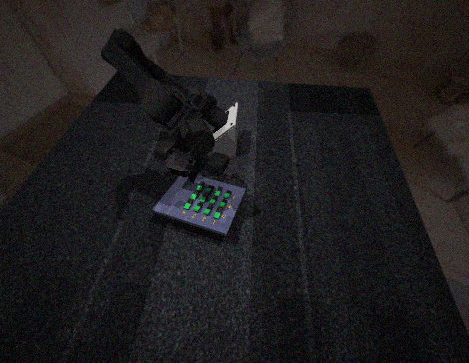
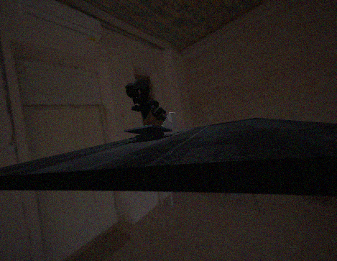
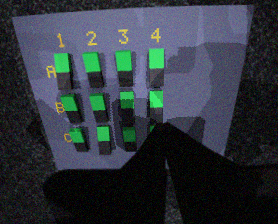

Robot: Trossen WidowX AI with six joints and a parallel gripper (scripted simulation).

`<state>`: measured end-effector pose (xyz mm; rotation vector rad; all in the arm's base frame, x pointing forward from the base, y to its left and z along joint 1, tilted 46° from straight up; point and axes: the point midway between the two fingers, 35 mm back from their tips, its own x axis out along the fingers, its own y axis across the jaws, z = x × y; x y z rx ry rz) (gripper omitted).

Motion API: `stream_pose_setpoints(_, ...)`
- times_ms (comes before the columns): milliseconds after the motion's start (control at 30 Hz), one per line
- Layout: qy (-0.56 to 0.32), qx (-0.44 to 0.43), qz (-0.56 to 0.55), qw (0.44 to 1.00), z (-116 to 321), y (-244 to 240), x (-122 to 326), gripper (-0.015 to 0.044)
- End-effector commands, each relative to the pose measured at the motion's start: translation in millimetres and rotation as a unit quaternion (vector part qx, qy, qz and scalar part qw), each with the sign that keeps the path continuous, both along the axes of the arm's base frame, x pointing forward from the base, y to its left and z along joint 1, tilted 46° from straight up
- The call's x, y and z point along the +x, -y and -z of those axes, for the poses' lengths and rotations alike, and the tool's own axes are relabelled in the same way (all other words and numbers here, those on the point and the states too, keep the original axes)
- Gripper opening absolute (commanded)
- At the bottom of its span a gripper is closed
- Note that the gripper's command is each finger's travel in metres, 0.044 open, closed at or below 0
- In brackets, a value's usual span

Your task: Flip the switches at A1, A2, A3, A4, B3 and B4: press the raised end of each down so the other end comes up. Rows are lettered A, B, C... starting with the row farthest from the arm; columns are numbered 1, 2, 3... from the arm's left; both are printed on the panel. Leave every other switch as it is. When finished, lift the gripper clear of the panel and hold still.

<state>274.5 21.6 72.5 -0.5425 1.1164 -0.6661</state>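
The bluish-grey switch panel (image 1: pixel 167 203) (image 3: pixel 215 30) lies under the arm, with rows A to C and columns 1 to 4. In the wrist view, every visible switch shows green on its far half and dark on its near half, as at A1 (image 3: pixel 62 63), A2 (image 3: pixel 92 63), A3 (image 3: pixel 123 61), A4 (image 3: pixel 156 58), B3 (image 3: pixel 126 100) and B4 (image 3: pixel 156 99). Which ends are raised is hard to tell in the dim light. My gripper (image 3: pixel 164 125) (image 1: pixel 192 178) is shut and empty. Its tips appear just nearer than B4 and mostly hide C4; their height is unclear.
A bright white plate-like piece (image 1: pixel 232 119) stands beside the arm, behind the panel in the top view. Switches B1 (image 3: pixel 69 103), B2 (image 3: pixel 97 102), C1 (image 3: pixel 77 135), C2 (image 3: pixel 103 133) and C3 (image 3: pixel 129 135) are close by. Shadows cross the panel.
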Motion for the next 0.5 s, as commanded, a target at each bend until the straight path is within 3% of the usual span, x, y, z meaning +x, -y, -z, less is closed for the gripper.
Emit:
stream_pose_setpoints(0, 0.001, 0.001, 0.001, 1.000, 1, -9, -1, 0.0000)
stream_pose_setpoints(133, 0.002, 0.002, 0.001, 1.000, 25, -38, -2, 0.0000)
stream_pose_setpoints(467, 0.002, 0.002, 0.001, 1.000, 26, -39, -2, 0.0000)
